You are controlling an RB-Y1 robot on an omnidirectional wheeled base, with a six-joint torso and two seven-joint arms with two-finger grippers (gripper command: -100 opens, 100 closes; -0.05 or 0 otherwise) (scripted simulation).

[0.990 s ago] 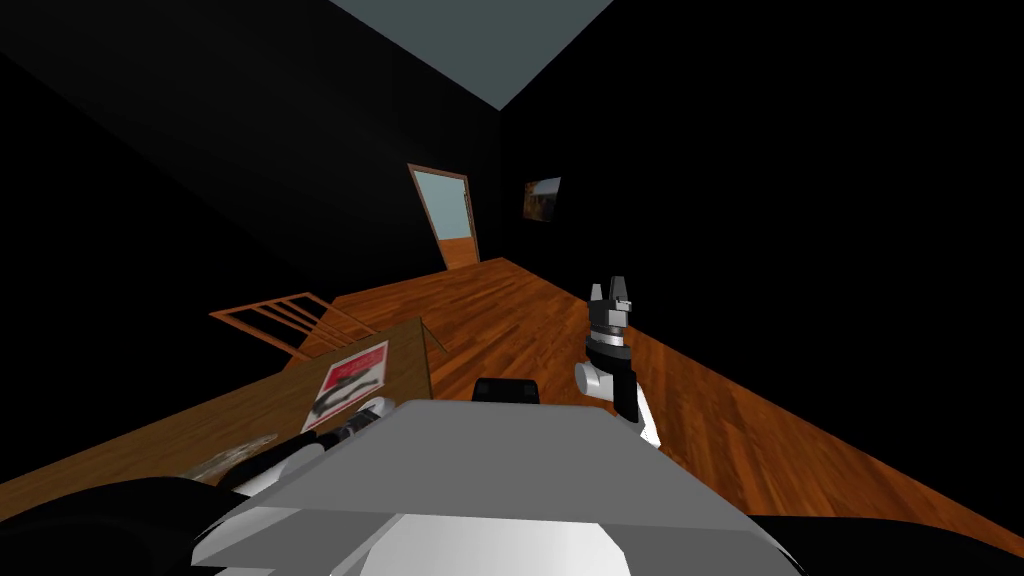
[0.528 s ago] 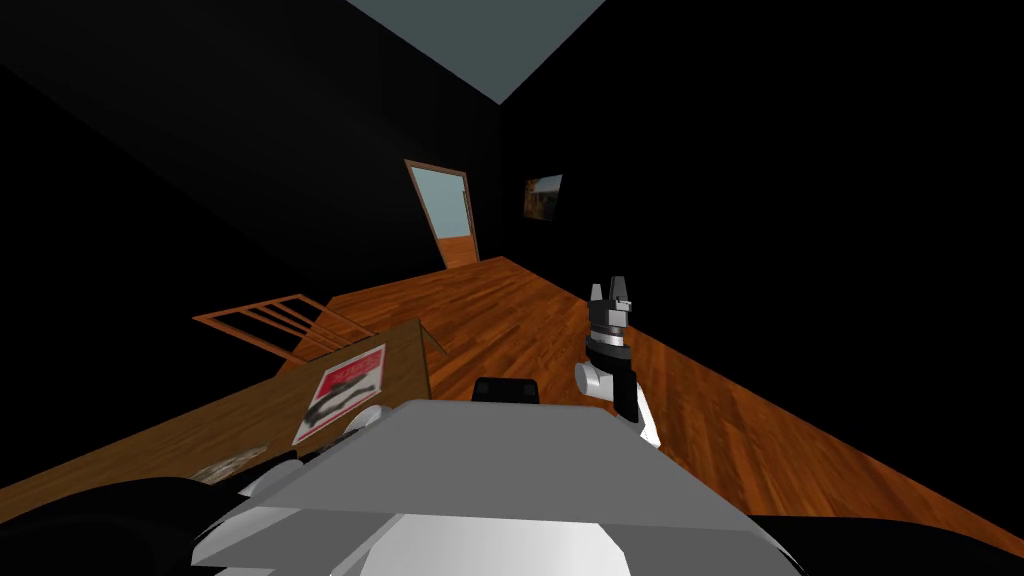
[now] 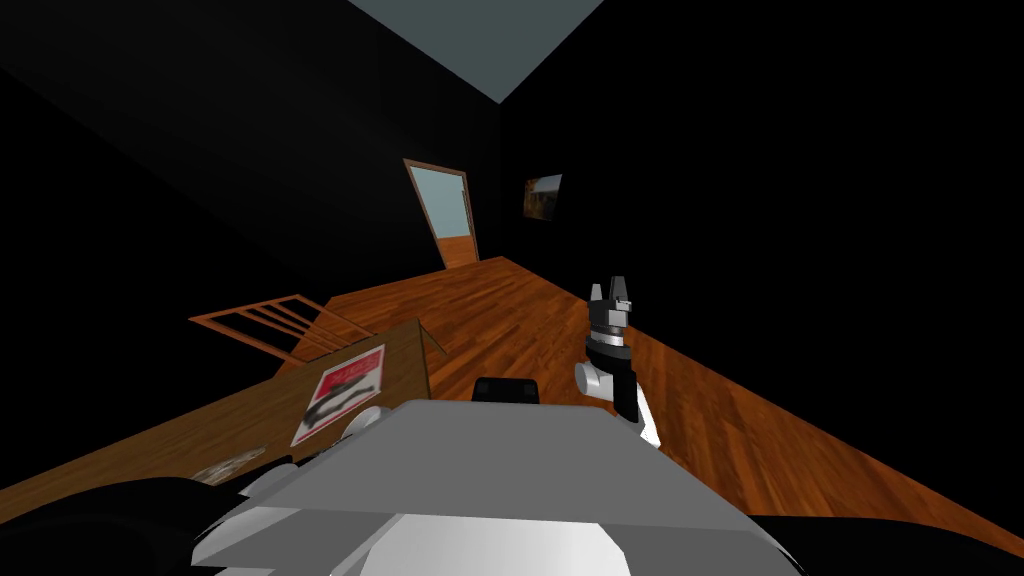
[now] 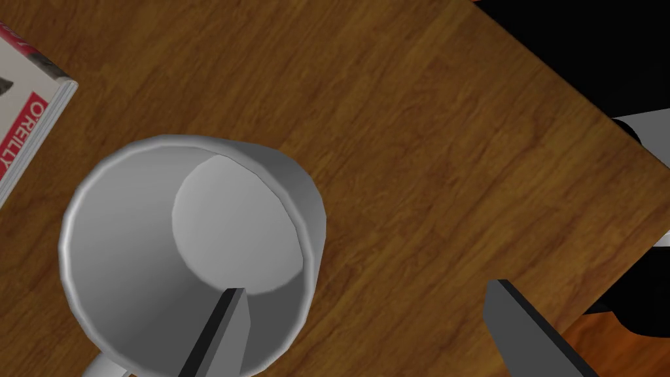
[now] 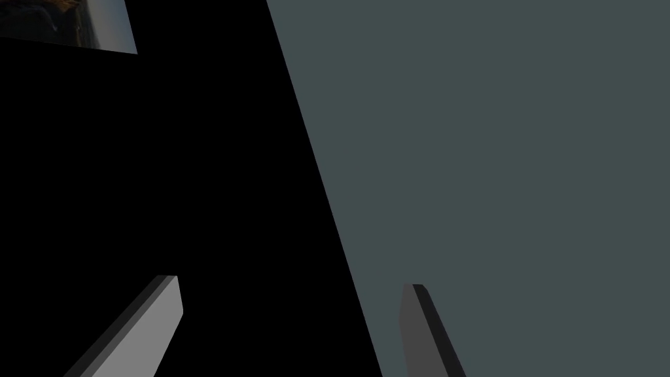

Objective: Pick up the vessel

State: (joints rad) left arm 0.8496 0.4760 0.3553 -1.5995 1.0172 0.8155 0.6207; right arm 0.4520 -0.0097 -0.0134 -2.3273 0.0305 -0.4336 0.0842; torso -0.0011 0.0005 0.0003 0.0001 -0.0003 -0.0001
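The vessel is a plain light grey cup (image 4: pixel 137 249) standing upright on a brown wooden table (image 4: pixel 425 144), seen from straight above in the left wrist view. My left gripper (image 4: pixel 364 288) is open over it. One finger (image 4: pixel 222 334) reaches inside the cup's mouth near the rim; the other finger (image 4: pixel 523 327) hangs outside over the bare tabletop. Nothing is gripped. A stub of a handle shows at the cup's edge beside the gripper body. My right gripper (image 3: pixel 612 293) is raised over the floor at my right, open and empty.
A red and white book (image 3: pixel 340 392) lies on the table (image 3: pixel 200 430) next to the cup, also seen as the book (image 4: pixel 26 124). A wooden slatted chair (image 3: pixel 265 322) stands behind the table. Beyond it are wood floor (image 3: pixel 760 430), a doorway (image 3: pixel 445 215) and black walls.
The head view has shifted a little, so the table, book and chair sit slightly further left. My left forearm shows less beside my chest. The right arm has not moved.
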